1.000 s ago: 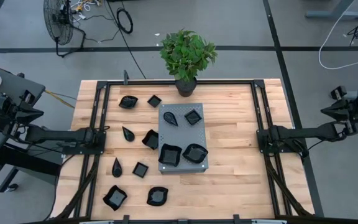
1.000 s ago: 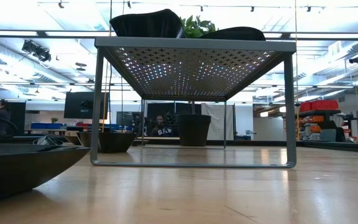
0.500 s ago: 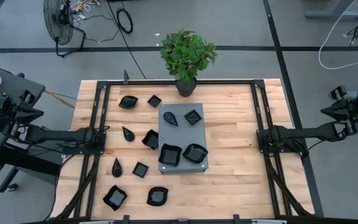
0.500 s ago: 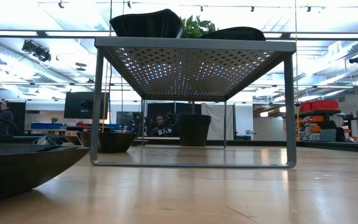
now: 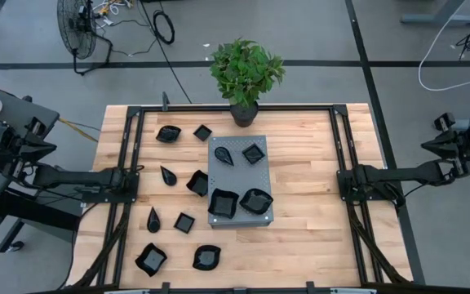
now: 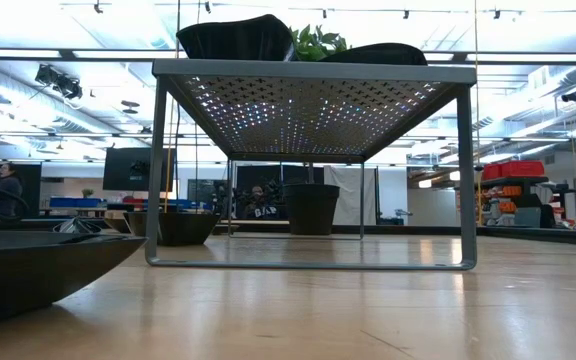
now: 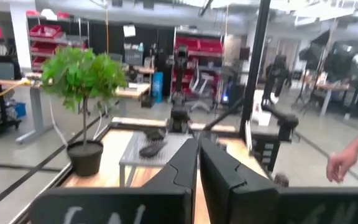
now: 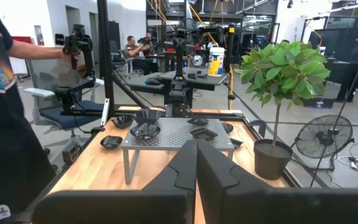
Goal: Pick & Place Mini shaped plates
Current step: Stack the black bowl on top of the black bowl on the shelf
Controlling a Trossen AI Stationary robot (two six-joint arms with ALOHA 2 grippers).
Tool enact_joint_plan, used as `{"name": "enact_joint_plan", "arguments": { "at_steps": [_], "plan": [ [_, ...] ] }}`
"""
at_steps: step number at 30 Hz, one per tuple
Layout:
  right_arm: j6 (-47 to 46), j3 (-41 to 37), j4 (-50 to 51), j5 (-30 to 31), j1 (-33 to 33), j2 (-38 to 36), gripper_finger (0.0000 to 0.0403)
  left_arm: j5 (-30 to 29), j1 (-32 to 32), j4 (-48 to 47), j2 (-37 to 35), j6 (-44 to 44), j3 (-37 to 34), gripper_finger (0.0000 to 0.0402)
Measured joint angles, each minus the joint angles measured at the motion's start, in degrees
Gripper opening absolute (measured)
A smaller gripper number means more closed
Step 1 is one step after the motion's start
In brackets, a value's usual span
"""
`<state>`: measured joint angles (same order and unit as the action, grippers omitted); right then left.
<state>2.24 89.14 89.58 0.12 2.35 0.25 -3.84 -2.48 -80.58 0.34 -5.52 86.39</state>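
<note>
The worktop (image 5: 317,204) looks the same as a second ago: nothing on it has shifted, so no pick has begun. At its centre stands the grey perforated stand (image 5: 240,181), carrying four of the mini shaped plates (image 5: 255,200). The others lie scattered between the stand and the left edge. A potted plant (image 5: 246,75) sits at the far edge. The left tool (image 7: 197,163) and right tool (image 8: 196,163) stay clenched and empty, parked beyond the left and right edges.
</note>
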Motion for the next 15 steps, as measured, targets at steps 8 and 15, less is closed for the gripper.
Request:
{"name": "enact_joint_plan", "arguments": {
  "at_steps": [8, 15],
  "plan": [
    [0.0, 0.0, 0.0, 0.0, 0.0, 0.0, 0.0016, 0.0, 0.0, 11.0, 0.0, -2.1, -3.0, 0.0023],
    [0.0, 0.0, 0.0, 0.0, 0.0, 0.0, 0.0016, 1.1, 0.0, 16.4, 0.0, -5.8, -4.1, 0.0023]
  ]
}}
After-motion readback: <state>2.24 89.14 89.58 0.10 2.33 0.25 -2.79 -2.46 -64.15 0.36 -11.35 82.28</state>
